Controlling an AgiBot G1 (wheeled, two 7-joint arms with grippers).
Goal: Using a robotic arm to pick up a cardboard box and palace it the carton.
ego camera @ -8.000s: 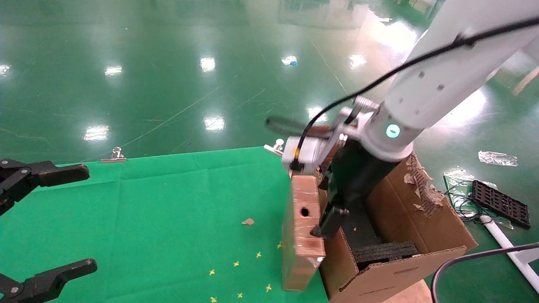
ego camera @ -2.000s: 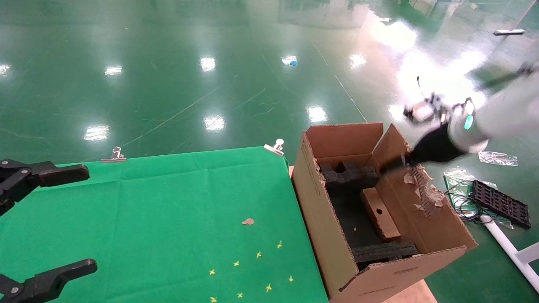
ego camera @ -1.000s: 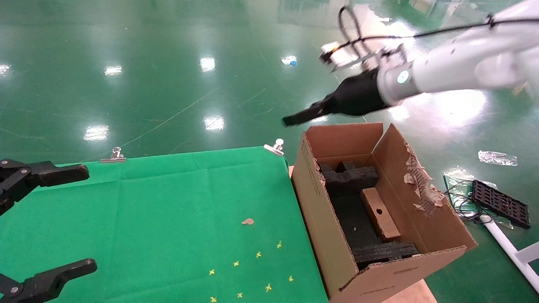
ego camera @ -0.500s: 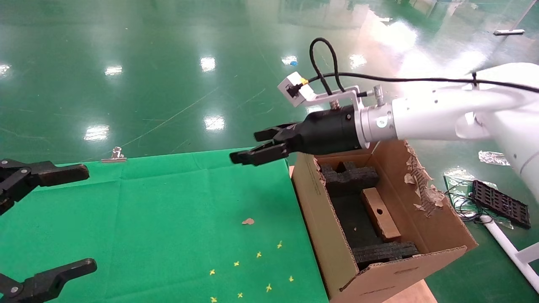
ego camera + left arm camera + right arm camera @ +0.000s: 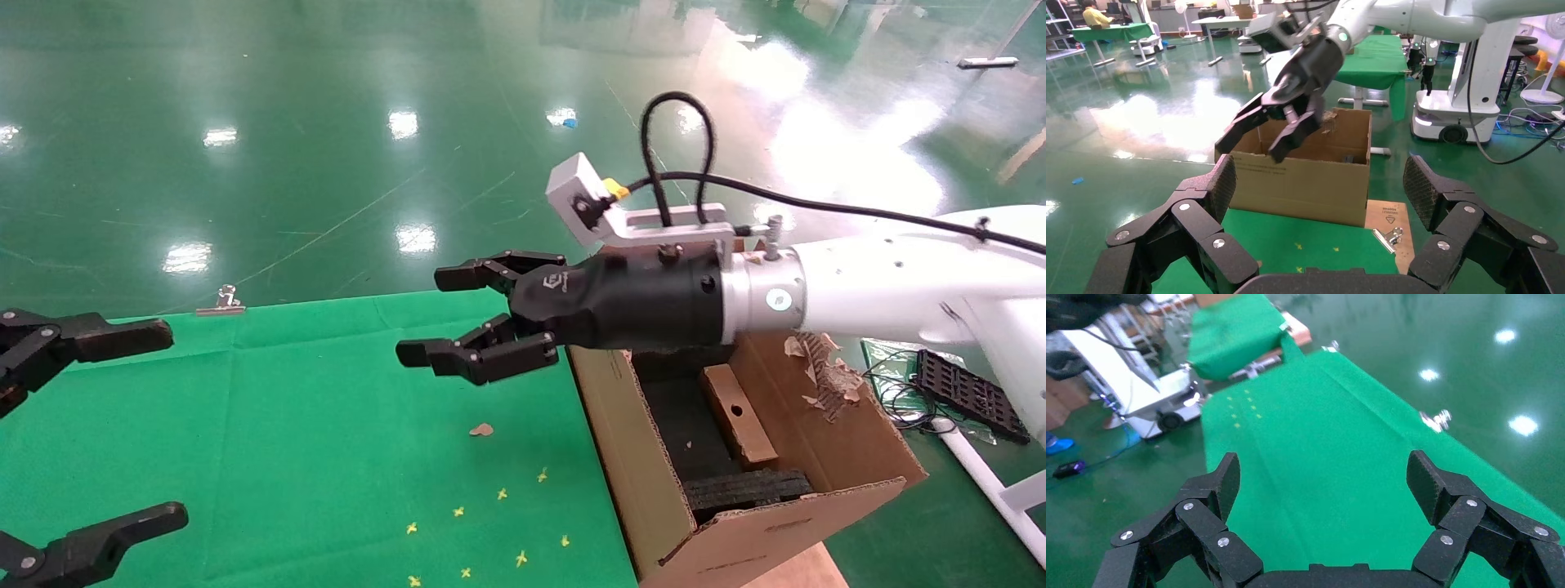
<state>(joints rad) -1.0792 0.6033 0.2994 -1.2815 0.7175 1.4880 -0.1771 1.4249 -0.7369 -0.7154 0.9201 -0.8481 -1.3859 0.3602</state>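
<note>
— so, where is the cardboard box (image 5: 738,413) sitting?
— it's lying inside the carton (image 5: 654,498), against the right wall. my right gripper (image 5: 482,314) is hanging wide open and empty above the green cloth (image 5: 286,425), and my left gripper (image 5: 86,433) is also spread open.

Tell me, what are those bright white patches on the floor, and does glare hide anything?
Head view: ceiling lights mirrored in the glossy green floor, strongest behind the right tool; the carton stays readable. Right wrist view: similar spots beyond the green cloth.
</note>
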